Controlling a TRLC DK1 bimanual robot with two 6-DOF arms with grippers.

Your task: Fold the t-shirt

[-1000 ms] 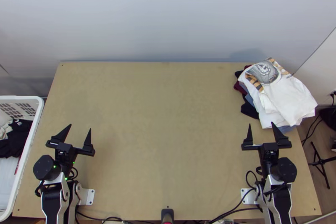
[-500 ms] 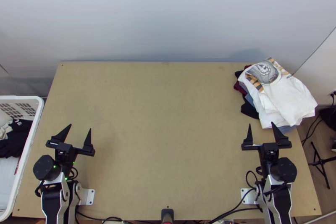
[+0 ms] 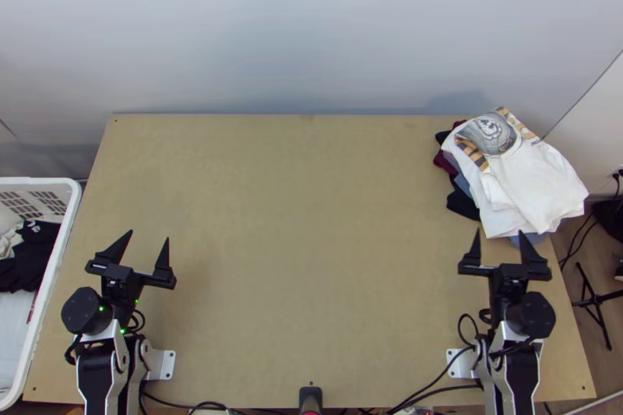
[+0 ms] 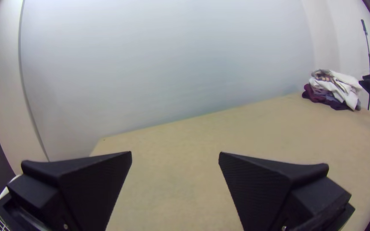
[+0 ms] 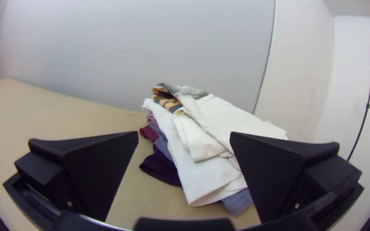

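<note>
In the top view my left gripper (image 3: 147, 247) stands open over the table's left side, nothing between its fingers. My right gripper (image 3: 498, 245) is open too, just on the near side of a clothes pile at the table's right. On top of that pile lies a white t-shirt (image 3: 537, 181) with a grey and orange print, folded and loosely stacked over darker garments. The left wrist view has my left gripper (image 4: 175, 160) with bare table between its fingers. In the right wrist view my right gripper (image 5: 184, 139) faces the white t-shirt (image 5: 219, 115), not touching it.
A white basket (image 3: 66, 240) with dark and light clothes stands beyond the table's left edge. The wooden table (image 3: 296, 244) stretches between the arms. Cables (image 3: 436, 389) run along its near edge, and a black stand (image 3: 596, 298) is on the floor at the right.
My right gripper has shifted slightly to the right in the top view, still open. The left arm and the clothes pile have kept their places.
</note>
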